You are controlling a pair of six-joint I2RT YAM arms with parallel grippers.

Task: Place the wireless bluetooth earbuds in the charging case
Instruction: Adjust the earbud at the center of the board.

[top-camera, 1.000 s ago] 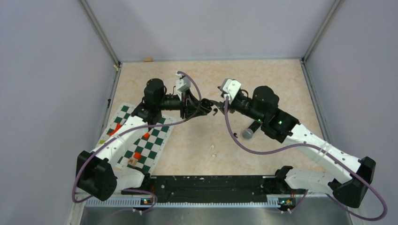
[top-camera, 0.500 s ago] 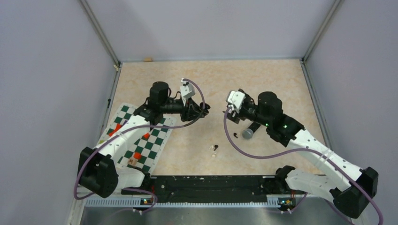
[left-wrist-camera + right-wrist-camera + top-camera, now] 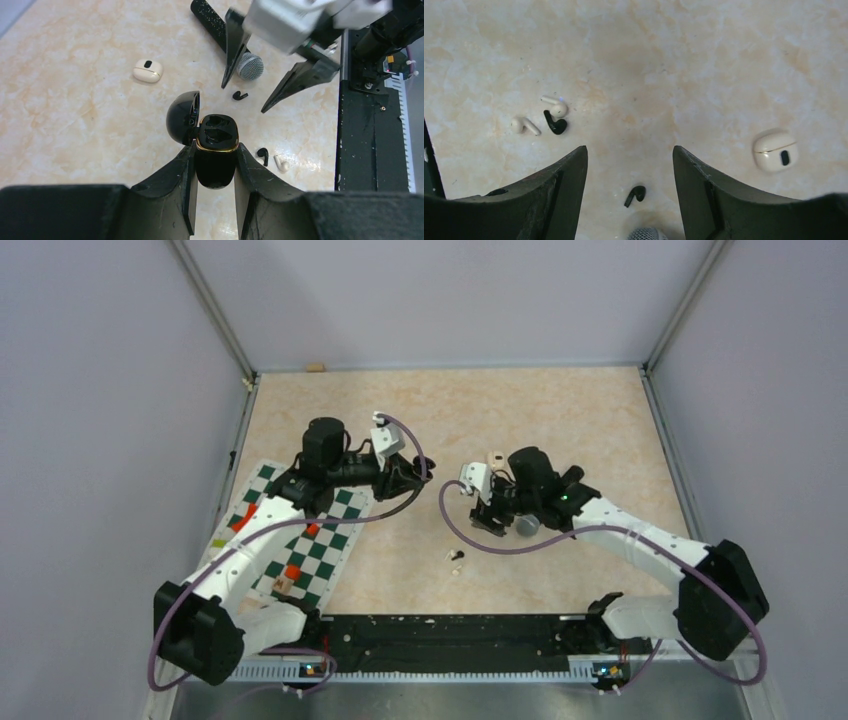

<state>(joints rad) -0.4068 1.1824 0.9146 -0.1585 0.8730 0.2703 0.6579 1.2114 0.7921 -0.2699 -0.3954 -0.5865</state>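
My left gripper (image 3: pixel 216 150) is shut on an open black charging case (image 3: pixel 216 167) with a gold rim, lid hinged left, and holds it above the table; it shows in the top view (image 3: pixel 405 478). My right gripper (image 3: pixel 630 150) is open and empty, pointing down over a black earbud (image 3: pixel 635 195) next to the microphone head (image 3: pixel 646 234). That earbud shows in the left wrist view (image 3: pixel 240 95). Another black earbud (image 3: pixel 555 124) lies with two white earbuds (image 3: pixel 555 105) (image 3: pixel 524 125) nearer the front. A closed white case (image 3: pixel 775 150) lies apart.
The microphone (image 3: pixel 527 524) lies under the right gripper (image 3: pixel 487 515). A green-and-white checkered mat (image 3: pixel 330 550) with small red and pale blocks lies at the left. The black base rail (image 3: pixel 440 630) runs along the near edge. Grey walls enclose the table.
The right arm has moved toward the front and lowered, open, over the black earbud by the microphone. The left arm has drawn back a little to the left with the case.
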